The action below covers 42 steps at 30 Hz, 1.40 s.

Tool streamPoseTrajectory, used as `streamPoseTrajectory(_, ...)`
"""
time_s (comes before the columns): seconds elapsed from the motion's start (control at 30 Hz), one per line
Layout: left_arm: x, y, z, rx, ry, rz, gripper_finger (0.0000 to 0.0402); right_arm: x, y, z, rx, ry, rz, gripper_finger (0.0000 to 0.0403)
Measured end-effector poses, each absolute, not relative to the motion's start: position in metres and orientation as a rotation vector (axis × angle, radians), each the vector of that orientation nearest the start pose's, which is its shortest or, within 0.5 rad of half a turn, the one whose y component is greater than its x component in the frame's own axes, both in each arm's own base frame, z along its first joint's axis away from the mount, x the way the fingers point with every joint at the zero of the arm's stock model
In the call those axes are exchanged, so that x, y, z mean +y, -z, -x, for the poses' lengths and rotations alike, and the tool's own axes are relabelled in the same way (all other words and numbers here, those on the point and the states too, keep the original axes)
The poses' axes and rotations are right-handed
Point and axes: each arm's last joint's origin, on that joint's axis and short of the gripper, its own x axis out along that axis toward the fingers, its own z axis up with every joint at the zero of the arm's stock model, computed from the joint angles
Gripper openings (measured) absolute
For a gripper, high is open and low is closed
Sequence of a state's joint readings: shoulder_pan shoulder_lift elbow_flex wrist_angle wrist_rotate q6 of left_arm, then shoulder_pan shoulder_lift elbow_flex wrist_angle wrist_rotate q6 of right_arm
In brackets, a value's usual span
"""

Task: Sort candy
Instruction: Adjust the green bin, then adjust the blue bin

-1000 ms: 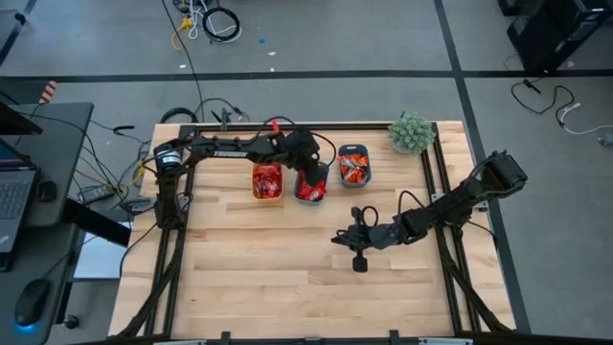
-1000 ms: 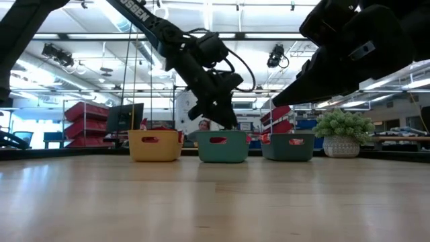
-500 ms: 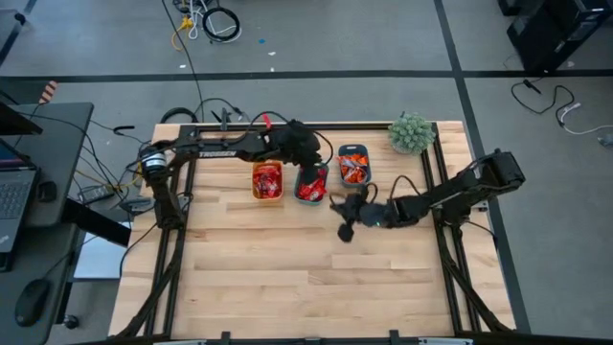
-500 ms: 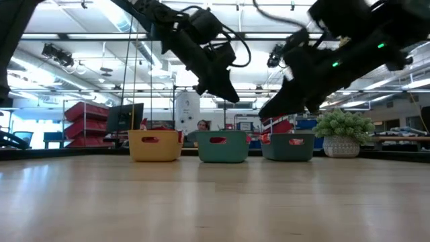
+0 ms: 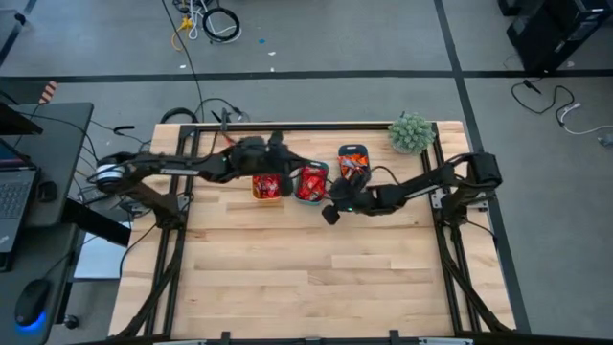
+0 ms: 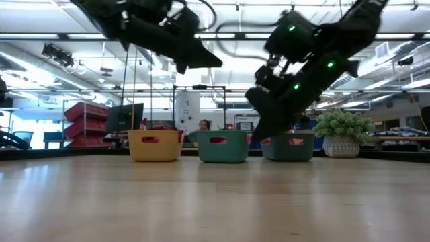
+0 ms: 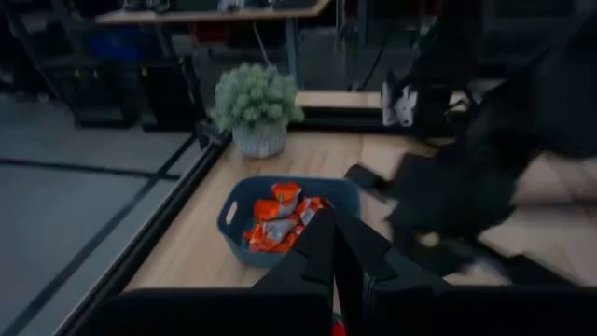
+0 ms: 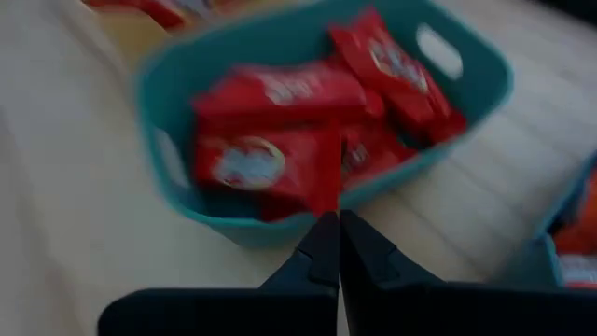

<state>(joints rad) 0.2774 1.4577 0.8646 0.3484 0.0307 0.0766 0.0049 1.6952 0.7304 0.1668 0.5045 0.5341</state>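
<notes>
Three bins stand in a row near the table's far edge, all holding candy: a yellow bin (image 5: pixel 267 185), a teal middle bin (image 5: pixel 311 182) full of red candy (image 8: pixel 280 121), and a blue-grey bin (image 7: pixel 238 210) with orange-red candy (image 7: pixel 275 224). My left gripper (image 7: pixel 340 266) is shut and nearly level, high above the yellow and teal bins (image 5: pixel 287 161). My right gripper (image 8: pixel 333 238) is shut and slants down at the teal bin's right wall, just on its right side. Nothing shows between either pair of fingers.
A small potted plant (image 5: pixel 411 132) stands at the table's far right corner. My right arm (image 5: pixel 421 187) reaches across from the right, close past the blue-grey bin. The near half of the wooden table (image 5: pixel 306 278) is bare board.
My left gripper has risen out of the teal bin and tipped from pointing down to nearly level. My right gripper has swung from mid-table toward the far edge and left, up to the teal bin's right wall, rolling as it went.
</notes>
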Motion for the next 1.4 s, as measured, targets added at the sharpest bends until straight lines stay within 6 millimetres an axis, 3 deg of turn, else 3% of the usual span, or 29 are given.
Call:
streamPoseTrajectory(0.2,0.065,-0.260,-0.281,0.191,-0.200,-0.055,0.0003,-0.027,-0.129,-0.329,0.731,0.757,-0.327,0.0000)
streamPoseTrajectory(0.47,0.051,-0.259,-0.268,0.169,-0.186,-0.087,0.0003,-0.042,-0.128,-0.350,0.741,0.735,-0.277,0.0000)
streamPoseTrajectory(0.8,0.044,-0.257,-0.267,0.175,-0.183,-0.117,0.0003,-0.057,-0.136,-0.350,0.748,0.697,-0.209,0.0000)
streamPoseTrajectory(1.03,0.043,-0.258,-0.267,0.169,-0.180,-0.118,0.0003,-0.079,-0.157,-0.340,0.703,0.757,-0.246,0.0000)
streamPoseTrajectory(1.2,0.043,-0.258,-0.267,0.172,-0.181,-0.117,0.0003,-0.099,-0.150,-0.338,0.722,0.730,-0.325,0.0000)
streamPoseTrajectory(1.4,0.043,-0.257,-0.267,0.175,-0.182,-0.118,0.0002,-0.105,-0.143,-0.343,0.695,0.687,-0.334,0.0000)
